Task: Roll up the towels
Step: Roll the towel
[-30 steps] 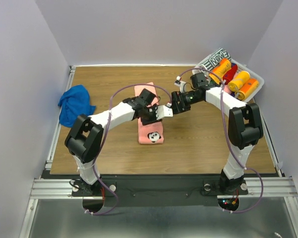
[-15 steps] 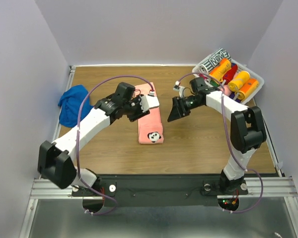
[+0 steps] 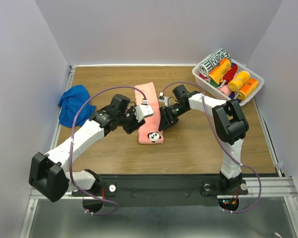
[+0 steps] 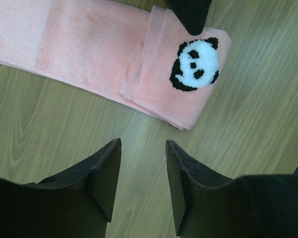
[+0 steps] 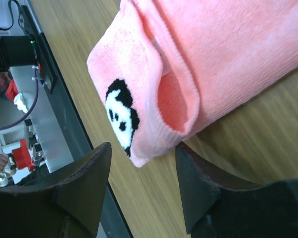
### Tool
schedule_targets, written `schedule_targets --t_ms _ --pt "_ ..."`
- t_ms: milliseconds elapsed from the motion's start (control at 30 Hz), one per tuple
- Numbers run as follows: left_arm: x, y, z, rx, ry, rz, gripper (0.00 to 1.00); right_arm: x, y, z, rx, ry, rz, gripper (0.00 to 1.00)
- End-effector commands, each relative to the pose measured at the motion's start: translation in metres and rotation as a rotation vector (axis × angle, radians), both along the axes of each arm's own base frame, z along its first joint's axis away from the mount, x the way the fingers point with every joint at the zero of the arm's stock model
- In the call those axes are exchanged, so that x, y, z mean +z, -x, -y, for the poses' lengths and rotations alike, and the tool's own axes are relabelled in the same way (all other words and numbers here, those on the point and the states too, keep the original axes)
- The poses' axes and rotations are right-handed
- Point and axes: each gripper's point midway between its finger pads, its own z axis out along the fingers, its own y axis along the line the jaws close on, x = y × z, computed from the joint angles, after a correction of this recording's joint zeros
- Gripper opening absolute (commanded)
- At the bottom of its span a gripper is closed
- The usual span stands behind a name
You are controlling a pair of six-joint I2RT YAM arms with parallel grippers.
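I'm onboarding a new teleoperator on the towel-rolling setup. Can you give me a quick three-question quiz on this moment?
1. True or false: the pink towel is already rolled into a tube.
2. Where is the blue towel? A) on top of the pink towel B) crumpled near the table's left edge C) folded flat at the centre
3. Fill in: the left pincer and right pincer are both ___.
Key: 1 false, it lies as a flat folded strip; 2 B; 3 open.
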Motion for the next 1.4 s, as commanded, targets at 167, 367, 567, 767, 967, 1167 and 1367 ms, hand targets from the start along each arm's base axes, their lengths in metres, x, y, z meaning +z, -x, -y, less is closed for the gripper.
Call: schedule_targets --t_ms 167,367,567,767,967,1167,1367 --pt "0.021 -0.004 0.006 -0.015 0.050 0.066 0.52 0.016 -0.022 -0.015 0.015 -0.048 0.095 0.35" --pt "0.014 -0.002 0.007 -0.025 0.055 0.066 0.52 0.023 -0.018 -0.023 0.050 -0.075 0.138 0.16" --pt "0.010 -0.001 0.010 -0.040 0.063 0.061 0.51 -0.010 -0.016 -0.019 0.063 -0.035 0.120 0.03" --pt "-0.009 0.013 0.014 -0.140 -0.001 0.048 0.51 -0.027 -0.032 -0.015 0.009 0.050 0.142 0.02" --pt "-0.056 0.041 0.026 -0.251 -0.157 0.140 0.56 -0.035 -0.036 -0.009 -0.034 0.113 0.141 0.08" --pt "-0.072 0.023 0.041 -0.233 -0.222 0.228 0.70 -0.036 -0.036 -0.008 -0.051 0.126 0.128 0.28" --pt "-0.073 0.014 0.054 -0.283 -0.251 0.310 0.71 -0.036 -0.035 -0.010 -0.051 0.114 0.110 0.39"
